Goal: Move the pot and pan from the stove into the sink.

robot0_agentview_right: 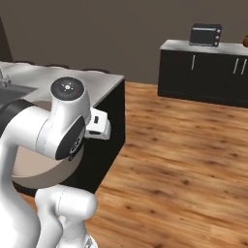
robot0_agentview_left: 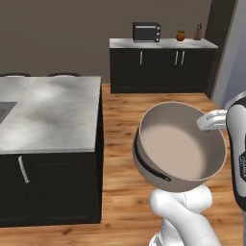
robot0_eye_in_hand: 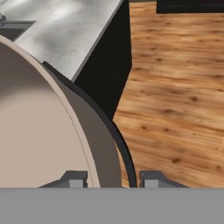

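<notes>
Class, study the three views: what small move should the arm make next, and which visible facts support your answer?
Probably carry the pot left, over the marble counter toward the sink. The fingers straddle the pot's rim and handle, and it hangs tilted above the wooden floor, off the counter's edge, so it is lifted but not yet at the basin.

You see the pot [robot0_agentview_left: 185,144] matt beige with a dark handle, the bench [robot0_agentview_left: 48,113] of smooth pale marble, the floor [robot0_agentview_left: 129,120] of glossy wood.
</notes>
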